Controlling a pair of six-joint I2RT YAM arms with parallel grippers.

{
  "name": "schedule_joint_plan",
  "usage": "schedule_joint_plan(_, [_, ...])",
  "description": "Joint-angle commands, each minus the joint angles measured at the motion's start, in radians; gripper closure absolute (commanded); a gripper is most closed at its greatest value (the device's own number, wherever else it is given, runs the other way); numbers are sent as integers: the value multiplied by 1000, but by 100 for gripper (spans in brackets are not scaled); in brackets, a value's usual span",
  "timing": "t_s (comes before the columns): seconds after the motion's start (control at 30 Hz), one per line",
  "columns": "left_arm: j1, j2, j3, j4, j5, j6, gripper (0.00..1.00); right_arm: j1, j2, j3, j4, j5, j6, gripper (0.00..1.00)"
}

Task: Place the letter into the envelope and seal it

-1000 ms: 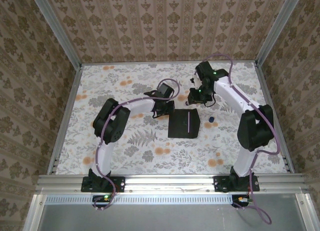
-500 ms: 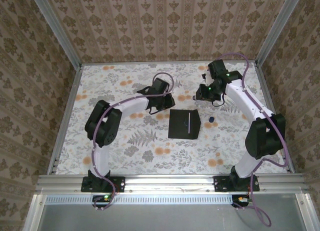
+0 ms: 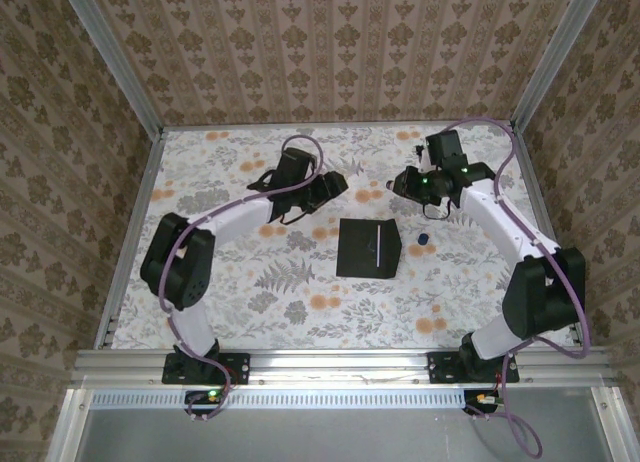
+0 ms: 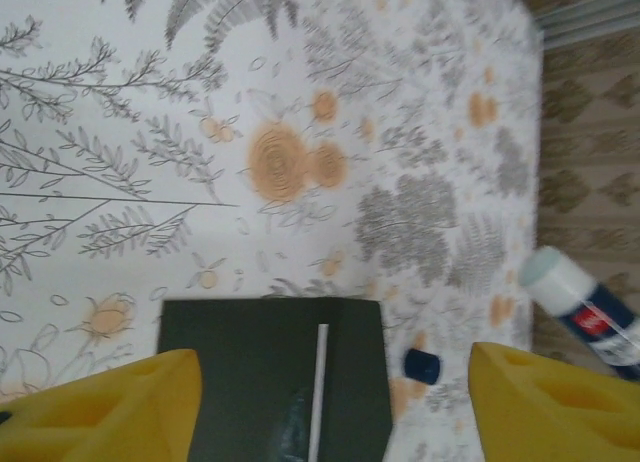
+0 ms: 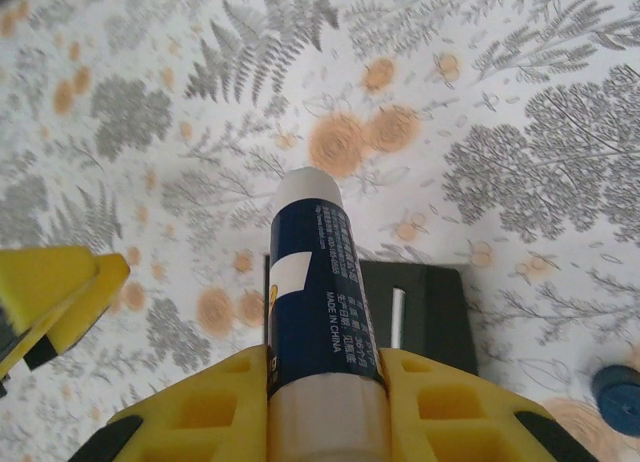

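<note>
Clearly the sealing stage is what matters here, judging by what the claws carry. The envelope (image 3: 366,247) lies flat on the counter (image 3: 250,282) between the two arms, nearer the bases than either claw. A thin white strip (image 3: 383,247) crosses it close to its right edge. I take that for an edge of the letter tucked inside at the flap line, though I cannot be sure.

The right claw (image 3: 398,184) hangs above the counter just beyond the envelope's far right corner. It is closed on an uncapped glue stick (image 5: 322,302), whose pale tip points out ahead of the fingers. The stick's dark blue cap (image 3: 422,240) sits on the counter just beside the envelope's right edge.

The left claw (image 3: 333,184) hangs off the far left corner, spread wide and holding nothing.

From either claw the envelope lies back toward the bases and inward. The right claw is nearer the strip, so I judge that arm better placed to bring the glue to it.

From above the envelope looks nearly square, so its long axis is hard to call. The strip runs from near side to far side, and the flap side seems to face the right arm.
</note>
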Motion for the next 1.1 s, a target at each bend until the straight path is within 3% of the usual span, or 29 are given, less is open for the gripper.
schedule_joint_plan(0.0, [13,-77,-53,119,55,-81,22,-1,-58,-58,220,-51,122,84])
schedule_joint_plan(0.17, [17,-157,-131,245,72,-189,15,30,-111,-151,420,-64,230,84])
schedule_joint_plan(0.47, [17,-238,-254,479,49,-393,12,148,-120,-225,697,-7,360,83])
schedule_joint_plan(1.07, [20,-294,-359,676,-34,-551,11,312,-120,-246,809,81,405,83])
